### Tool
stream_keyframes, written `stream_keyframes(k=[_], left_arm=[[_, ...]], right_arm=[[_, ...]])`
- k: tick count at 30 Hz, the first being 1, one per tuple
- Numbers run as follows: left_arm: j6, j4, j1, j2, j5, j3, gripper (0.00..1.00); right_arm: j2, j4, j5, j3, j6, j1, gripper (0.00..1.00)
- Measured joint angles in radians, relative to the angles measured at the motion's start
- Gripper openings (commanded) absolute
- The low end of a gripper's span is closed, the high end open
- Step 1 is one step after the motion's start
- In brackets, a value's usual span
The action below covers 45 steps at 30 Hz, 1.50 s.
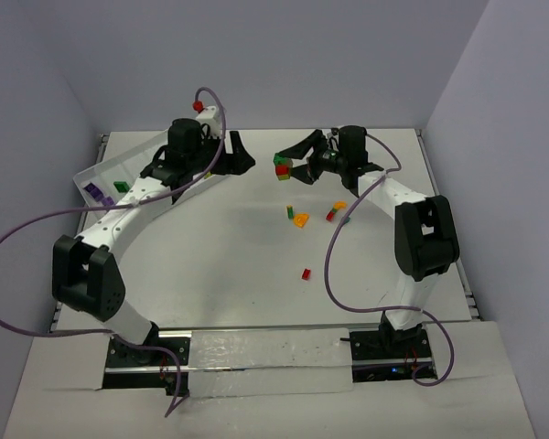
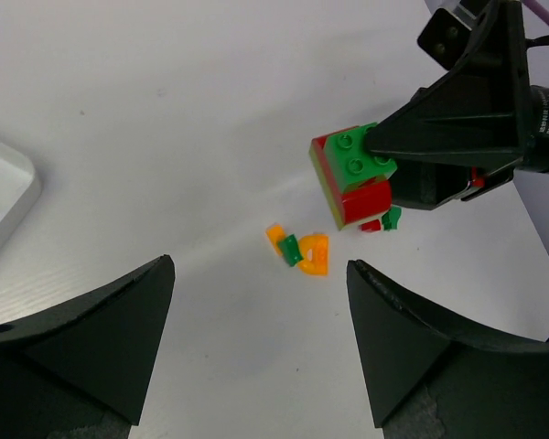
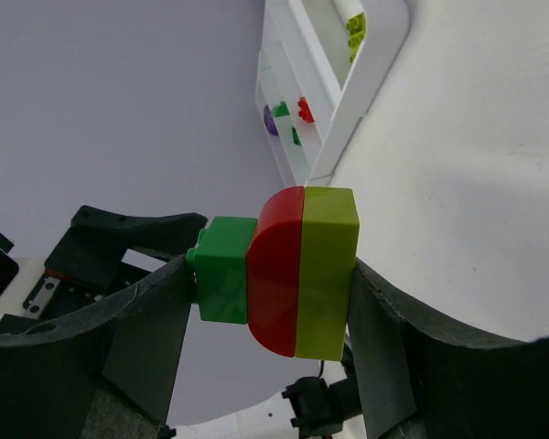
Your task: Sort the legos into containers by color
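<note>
Above the table (image 1: 220, 274), right gripper (image 3: 273, 265) clamps a green-red-lime brick stack (image 3: 325, 274); left gripper (image 2: 261, 265) spread apart.

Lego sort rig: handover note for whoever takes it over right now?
Left gripper: open, empty, facing the stack.
Right gripper: shut on that stuck-together green, red and lime stack, held up off the table.
Done: tray at far left holds purple, green, red and lime pieces.
Left: split and sort the stack, then the loose ones mid-table: an orange brick, a red brick and others.
</note>
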Motion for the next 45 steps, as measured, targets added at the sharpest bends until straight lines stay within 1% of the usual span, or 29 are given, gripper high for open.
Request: stream_keyframes(k=[6, 15, 24, 34, 40, 43, 45], left_arm=[[-0.026, 0.009, -0.07, 0.059, -0.051, 0.041, 0.89], [-0.029, 0.01, -0.154, 0.112, -0.132, 0.069, 0.86], [-0.051, 0.017, -0.167, 0.144, -0.166, 0.101, 0.84], [-0.069, 0.027, -0.196, 0.196, -0.237, 0.151, 0.83], [-0.074, 0.03, -0.21, 0.211, -0.271, 0.155, 0.74], [-0.082, 0.032, -0.214, 0.212, -0.289, 0.156, 0.63], [-0.087, 0.038, -0.219, 0.212, -0.296, 0.157, 0.59]], right_arm=[[0.0, 0.038, -0.001, -0.008, 0.076, 0.0, 0.48], [0.0, 0.069, -0.005, -0.023, 0.146, 0.019, 0.48], [0.0, 0.071, -0.008, -0.025, 0.159, 0.03, 0.48], [0.0, 0.072, -0.009, -0.025, 0.161, 0.042, 0.48], [0.0, 0.081, -0.012, -0.025, 0.177, 0.043, 0.48], [0.0, 0.085, -0.012, -0.025, 0.189, 0.045, 0.48], [0.0, 0.09, -0.011, -0.025, 0.196, 0.047, 0.48]])
